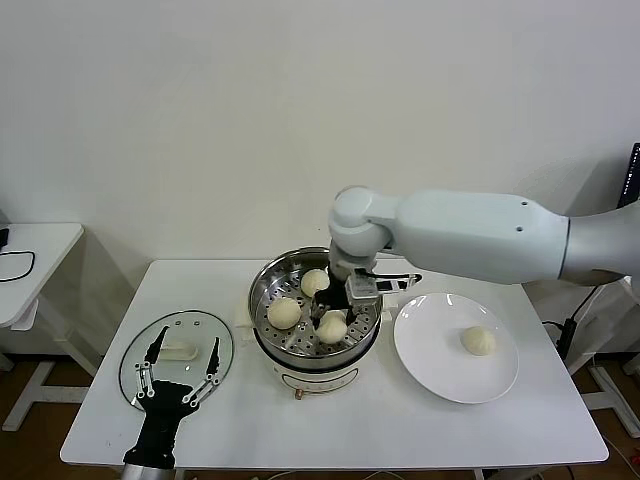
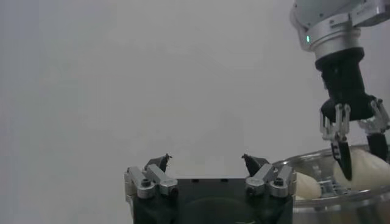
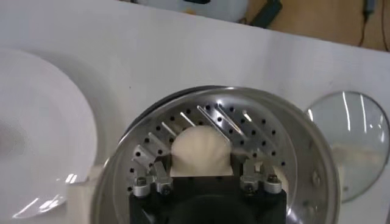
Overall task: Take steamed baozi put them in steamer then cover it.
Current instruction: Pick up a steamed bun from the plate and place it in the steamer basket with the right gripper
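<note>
Right hand (image 1: 350,305) is down inside the steamer (image 1: 264,290), fingers narrowed around a steamed baozi (image 3: 200,149) just above or on the perforated floor. Three buns show in the basket from the head view, the gripped one (image 1: 332,325) nearest the front; a fourth (image 1: 478,340) sits on the white plate (image 1: 430,370) just beside the pot. Left hand (image 1: 178,380) hovers spread wide and empty over the cover (image 1: 140,350), which lies flat on the surface (image 1: 400,430), left of the pot. To do this well: settle the bun fully, clear of its neighbours, open gently, lift straight up so soft dough doesn't drag.
</note>
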{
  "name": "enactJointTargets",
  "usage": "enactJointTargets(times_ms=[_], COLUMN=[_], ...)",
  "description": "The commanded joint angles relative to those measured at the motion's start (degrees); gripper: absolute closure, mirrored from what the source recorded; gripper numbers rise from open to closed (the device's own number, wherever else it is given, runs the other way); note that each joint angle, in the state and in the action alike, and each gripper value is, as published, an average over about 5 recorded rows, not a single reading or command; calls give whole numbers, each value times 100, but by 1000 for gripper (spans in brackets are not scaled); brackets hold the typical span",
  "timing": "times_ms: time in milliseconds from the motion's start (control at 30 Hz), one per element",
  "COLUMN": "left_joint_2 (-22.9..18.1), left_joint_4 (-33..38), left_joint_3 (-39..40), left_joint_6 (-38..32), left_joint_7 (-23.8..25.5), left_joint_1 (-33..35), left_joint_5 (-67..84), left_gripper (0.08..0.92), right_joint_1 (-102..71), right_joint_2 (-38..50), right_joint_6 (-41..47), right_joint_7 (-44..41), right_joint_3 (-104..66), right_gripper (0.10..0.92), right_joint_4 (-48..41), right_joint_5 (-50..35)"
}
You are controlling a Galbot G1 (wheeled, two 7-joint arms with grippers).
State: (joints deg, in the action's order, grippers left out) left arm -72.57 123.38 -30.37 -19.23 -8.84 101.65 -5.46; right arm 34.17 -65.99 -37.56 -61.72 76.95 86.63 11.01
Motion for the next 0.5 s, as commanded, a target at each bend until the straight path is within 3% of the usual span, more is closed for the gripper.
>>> enactJointTargets(times_ms=[33,333,500], left_joint_2=[-5,-9,5], left_joint_4=[-12,-75,-79], left_joint_3=[-5,-21,-29], left_joint_6=[-9,-39,-39], left_joint_7=[-10,-13,-11], left_joint_1=[-18,-42,-53], left_joint_5=[12,33,45], left_gripper=[177,177,177], right_joint_1=[-256,-384,-379], right_joint_2=[-268,-451,-407], right_joint_6=[-197,-164,-149], right_joint_7=[-12,-24,-10], right_joint_3=[-11,-6,-88], right_gripper=[364,350,272], right_joint_4=[-64,-176,-172], right_joint_5=[331,421,439])
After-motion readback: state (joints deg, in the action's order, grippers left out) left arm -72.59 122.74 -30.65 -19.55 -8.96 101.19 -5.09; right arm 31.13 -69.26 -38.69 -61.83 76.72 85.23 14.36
